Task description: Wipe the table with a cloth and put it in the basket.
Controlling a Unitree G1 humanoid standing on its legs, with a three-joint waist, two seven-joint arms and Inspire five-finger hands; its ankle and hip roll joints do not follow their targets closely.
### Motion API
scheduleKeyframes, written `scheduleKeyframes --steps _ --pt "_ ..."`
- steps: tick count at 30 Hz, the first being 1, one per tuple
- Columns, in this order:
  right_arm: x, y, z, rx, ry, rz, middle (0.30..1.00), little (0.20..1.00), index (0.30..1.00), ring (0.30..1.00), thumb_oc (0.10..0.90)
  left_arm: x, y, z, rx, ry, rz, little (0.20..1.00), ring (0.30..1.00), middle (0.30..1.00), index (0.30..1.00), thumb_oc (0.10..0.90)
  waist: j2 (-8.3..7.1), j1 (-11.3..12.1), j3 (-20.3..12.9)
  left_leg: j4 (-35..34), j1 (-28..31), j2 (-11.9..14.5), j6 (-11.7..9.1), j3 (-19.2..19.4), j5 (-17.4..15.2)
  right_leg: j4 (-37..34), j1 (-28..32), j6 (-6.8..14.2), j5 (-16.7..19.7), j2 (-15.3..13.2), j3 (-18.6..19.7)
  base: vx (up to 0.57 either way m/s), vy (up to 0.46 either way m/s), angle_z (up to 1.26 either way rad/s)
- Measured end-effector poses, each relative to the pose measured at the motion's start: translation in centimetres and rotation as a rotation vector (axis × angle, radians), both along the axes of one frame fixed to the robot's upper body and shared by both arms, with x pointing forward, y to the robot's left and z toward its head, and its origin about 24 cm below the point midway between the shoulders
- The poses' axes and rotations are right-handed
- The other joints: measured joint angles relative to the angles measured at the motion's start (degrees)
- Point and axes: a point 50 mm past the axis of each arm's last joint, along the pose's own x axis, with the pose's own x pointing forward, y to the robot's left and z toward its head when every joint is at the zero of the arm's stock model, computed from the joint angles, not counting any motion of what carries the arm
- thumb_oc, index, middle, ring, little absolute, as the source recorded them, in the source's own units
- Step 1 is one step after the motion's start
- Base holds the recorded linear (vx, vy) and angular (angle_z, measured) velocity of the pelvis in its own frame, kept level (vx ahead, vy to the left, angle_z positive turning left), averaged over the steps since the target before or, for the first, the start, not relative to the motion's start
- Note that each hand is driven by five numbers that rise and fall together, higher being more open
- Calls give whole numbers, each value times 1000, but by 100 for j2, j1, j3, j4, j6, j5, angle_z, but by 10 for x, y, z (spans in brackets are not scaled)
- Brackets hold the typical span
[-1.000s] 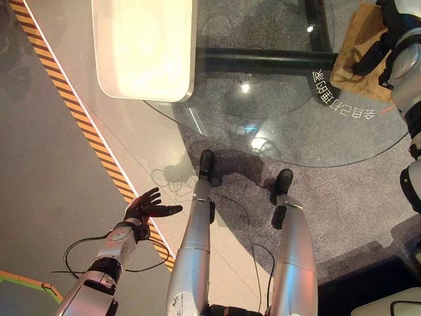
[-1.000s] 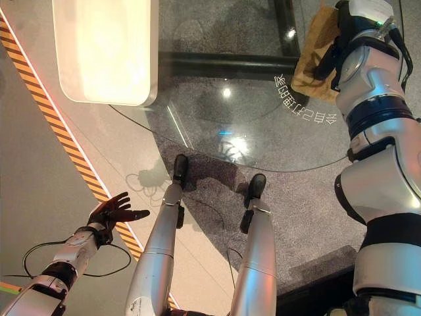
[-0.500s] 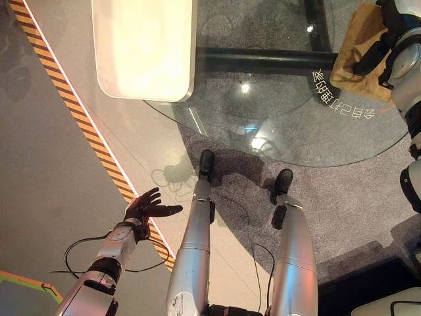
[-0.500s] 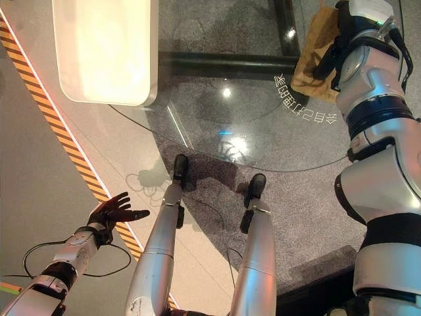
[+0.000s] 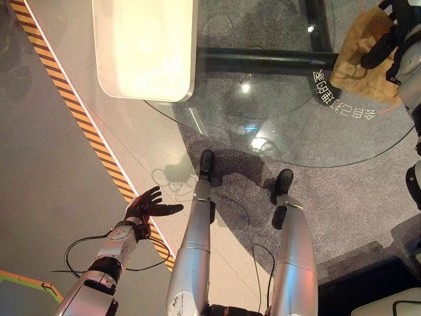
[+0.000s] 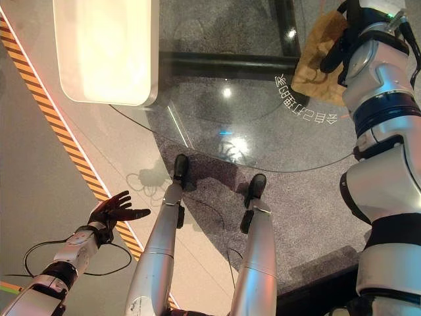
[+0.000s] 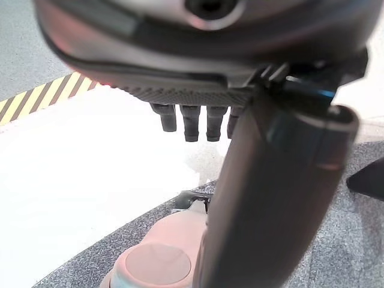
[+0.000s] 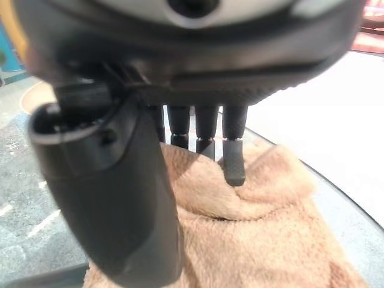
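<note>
Where the round glass table (image 5: 276,125) spreads beside a pale cream tray (image 5: 145,46), the tan cloth (image 5: 365,56) lies at its far right edge (bunched), the right hand (image 5: 380,46) resting straight-fingered on it; the left hand (image 5: 148,207) hangs open, empty, above a striped floor line (image 5: 72,108).

My two head eyes look steeply down, sharing the glass worktop (image 5: 276,125). Each wrist camera peers closely along my hand (image 8: 198,120).

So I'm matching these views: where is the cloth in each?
Left eye: cloth top right, on the glass table.
Right eye: top right, beside the right arm.
Right wrist: under the right hand.
Left wrist: none.
Shared landmark: white lettering beside it.
</note>
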Motion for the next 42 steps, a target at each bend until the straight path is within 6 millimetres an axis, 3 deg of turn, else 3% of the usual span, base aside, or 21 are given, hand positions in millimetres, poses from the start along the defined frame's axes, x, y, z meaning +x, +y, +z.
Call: scheduleKeyframes --steps 28,42 --pt "0 0 -1 -7 5 -2 300 200 300 300 100 0 0 0 0 0 -1 900 900 900 900 800 3 -5 -2 -52 2 1 4 0 17 -15 -9 2 5 0 -2 0 0 0" --pt "2 7 0 -92 -1 6 300 200 300 300 100 1 -1 1 -1 -6 -4 900 900 900 900 800 6 -26 0 -101 11 5 5 0 37 -38 -16 1 7 1 -7 0 0 0"
